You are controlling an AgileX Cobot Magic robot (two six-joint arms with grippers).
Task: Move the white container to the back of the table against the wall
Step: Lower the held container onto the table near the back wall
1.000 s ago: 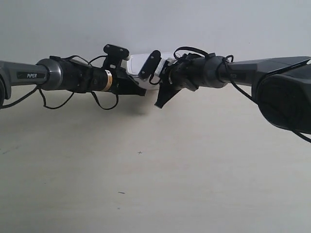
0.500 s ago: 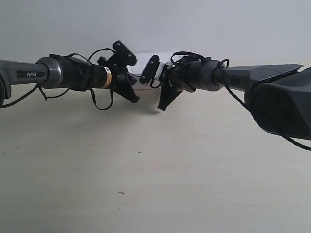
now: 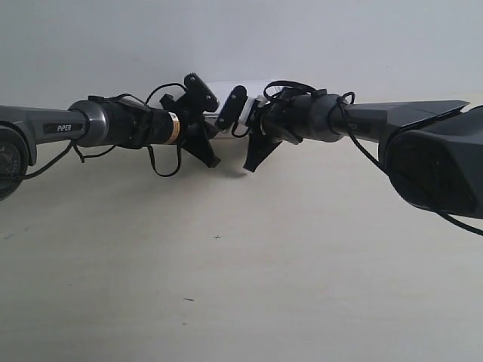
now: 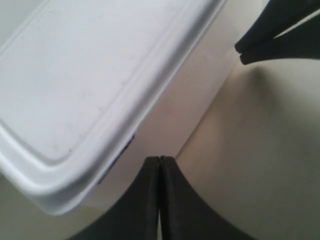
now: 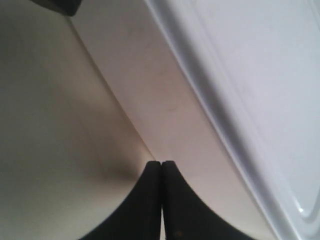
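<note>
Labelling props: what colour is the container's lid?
The lid is plain white, clearest in the left wrist view.

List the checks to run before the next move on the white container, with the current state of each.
1. Left end effector shut, holding nothing: ok.
2. Right end effector shut, holding nothing: ok.
3. The two end effectors apart from each other: ok, a gap shows in the left wrist view.
4. White container sitting flat on the table: ok.
5. Container flush against the wall: cannot tell, its back edge is hidden in every view.
6. End effectors touching the container's side: cannot tell, both tips sit right at its base.
</note>
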